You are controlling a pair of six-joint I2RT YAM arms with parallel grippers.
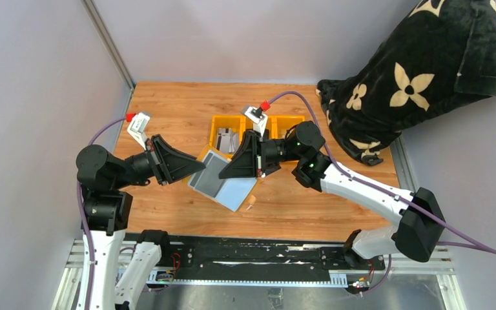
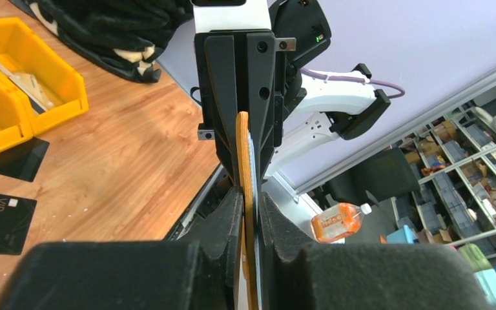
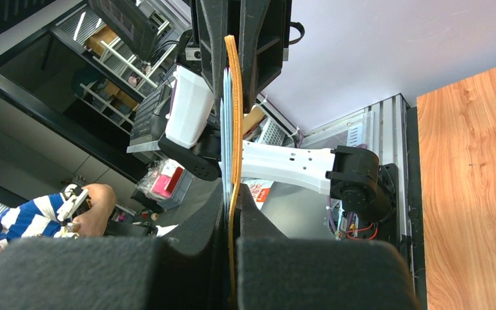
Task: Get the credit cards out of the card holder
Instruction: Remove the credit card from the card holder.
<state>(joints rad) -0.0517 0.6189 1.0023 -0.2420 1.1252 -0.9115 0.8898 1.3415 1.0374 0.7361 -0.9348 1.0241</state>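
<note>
The card holder (image 1: 227, 182) is spread open with its grey-blue lining up, held in the air between both grippers. My left gripper (image 1: 190, 169) is shut on its left edge and my right gripper (image 1: 225, 169) is shut on its far right part. In the left wrist view the holder (image 2: 243, 161) shows edge-on between the left gripper's (image 2: 250, 200) pads. In the right wrist view the holder (image 3: 233, 97) is clamped edge-on in the right gripper (image 3: 231, 194). Two black credit cards (image 2: 19, 159) (image 2: 3, 223) lie flat on the wooden table; they are hidden in the top view.
Three yellow bins (image 1: 245, 132) stand behind the holder at mid table, also seen in the left wrist view (image 2: 13, 77). A black blanket with cream flowers (image 1: 413, 71) sits at the back right corner. Grey walls close the left and back sides.
</note>
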